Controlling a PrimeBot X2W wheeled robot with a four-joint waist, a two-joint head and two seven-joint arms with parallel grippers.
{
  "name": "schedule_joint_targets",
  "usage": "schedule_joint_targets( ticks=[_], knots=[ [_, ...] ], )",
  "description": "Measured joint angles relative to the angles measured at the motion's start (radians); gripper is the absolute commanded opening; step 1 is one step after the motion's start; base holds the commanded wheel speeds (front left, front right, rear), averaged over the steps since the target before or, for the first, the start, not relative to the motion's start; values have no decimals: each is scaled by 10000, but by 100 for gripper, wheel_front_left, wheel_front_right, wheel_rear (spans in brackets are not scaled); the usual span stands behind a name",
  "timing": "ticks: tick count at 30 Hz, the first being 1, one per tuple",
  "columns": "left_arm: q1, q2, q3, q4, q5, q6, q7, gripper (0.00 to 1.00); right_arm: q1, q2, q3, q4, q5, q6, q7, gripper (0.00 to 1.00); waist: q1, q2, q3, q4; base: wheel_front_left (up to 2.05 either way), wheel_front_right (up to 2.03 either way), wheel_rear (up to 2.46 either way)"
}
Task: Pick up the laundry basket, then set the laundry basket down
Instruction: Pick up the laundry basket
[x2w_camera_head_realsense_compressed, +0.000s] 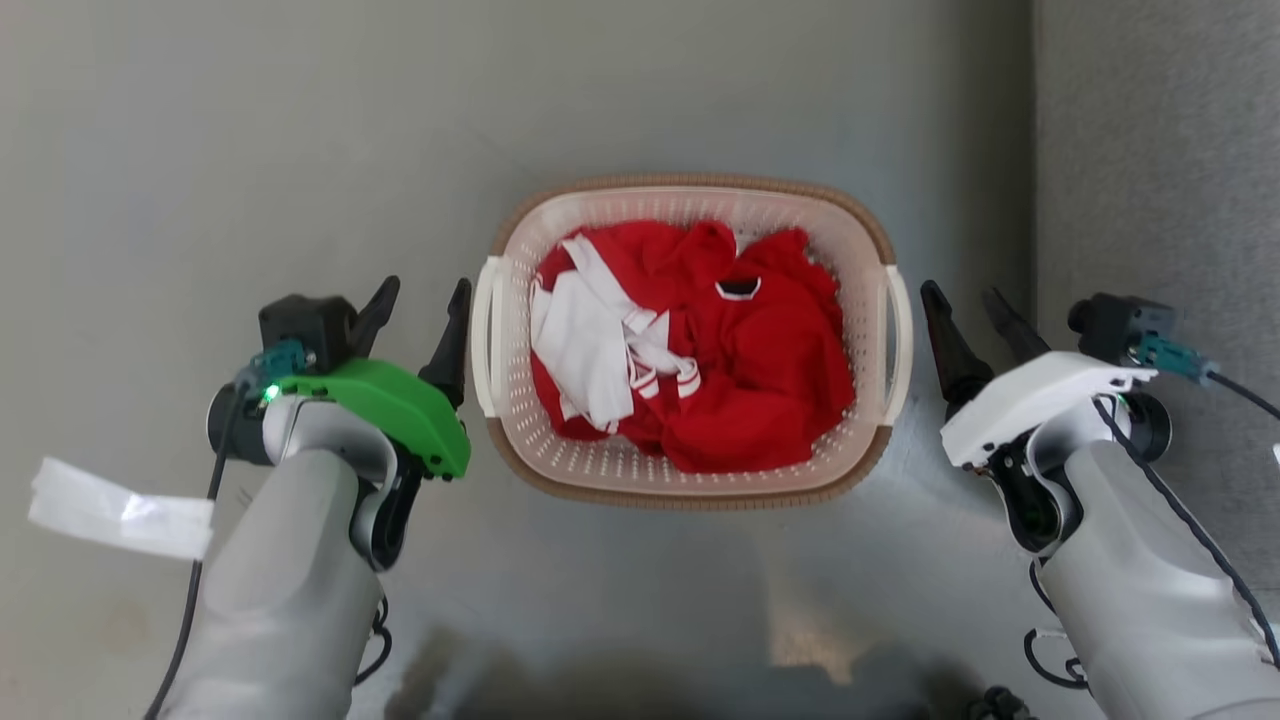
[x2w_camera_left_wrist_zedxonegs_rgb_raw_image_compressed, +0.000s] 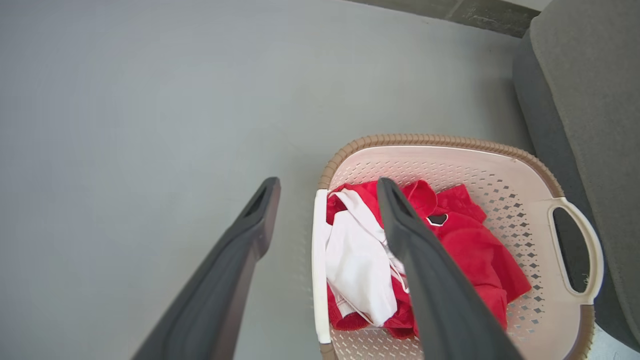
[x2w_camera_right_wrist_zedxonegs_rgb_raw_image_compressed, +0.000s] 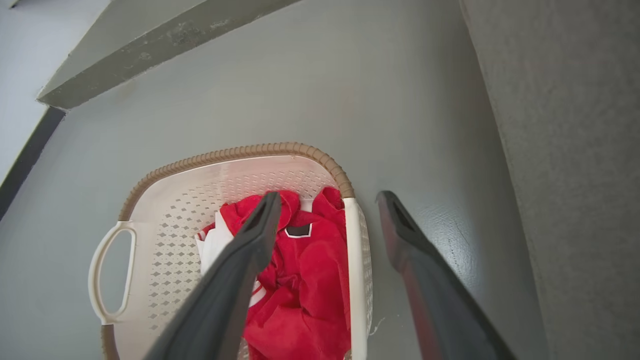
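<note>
Forearms: left forearm (x2w_camera_head_realsense_compressed: 280, 600) and right forearm (x2w_camera_head_realsense_compressed: 1150, 600), both pale grey, are rising from the near edge, one on each side of the basket.
Left gripper: left gripper (x2w_camera_head_realsense_compressed: 426, 288) is hovering just left of the basket, its two dark fingers spreading wide and gripping nothing; the inner finger is sitting just beside the left handle (x2w_camera_head_realsense_compressed: 486, 335), and whether it is touching is not clear.
Right gripper: right gripper (x2w_camera_head_realsense_compressed: 961, 293) is mirroring it on the right, fingers parted and holding nothing, near the right handle (x2w_camera_head_realsense_compressed: 897, 345) but apart from it.
Laundry basket: laundry basket (x2w_camera_head_realsense_compressed: 690, 185) is standing upright on the floor, centred between the two grippers, its brown woven-look rim circling the cream perforated walls.
Contents: red garment (x2w_camera_head_realsense_compressed: 770, 370) is lying crumpled across the bottom of the basket, with a white cloth (x2w_camera_head_realsense_compressed: 590, 350) bunching over its left part.
Floor: floor (x2w_camera_head_realsense_compressed: 250, 150) is stretching plain grey around the basket.
Right side: grey upholstered furniture (x2w_camera_head_realsense_compressed: 1160, 150) is running along the far right, close to the basket's right handle.
Left side: white strip (x2w_camera_head_realsense_compressed: 120, 510) is showing beside the left forearm.
</note>
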Motion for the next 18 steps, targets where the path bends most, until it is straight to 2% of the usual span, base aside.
schedule_joint_targets(
  ticks=[18],
  knots=[
    [-1852, -56, -928, 1593, -1141, -10, 734, 100, -1811, -102, 901, 1419, 69, 0, 725, 100, 1, 0, 2029, -170, 0, 0, 0]
  ],
)
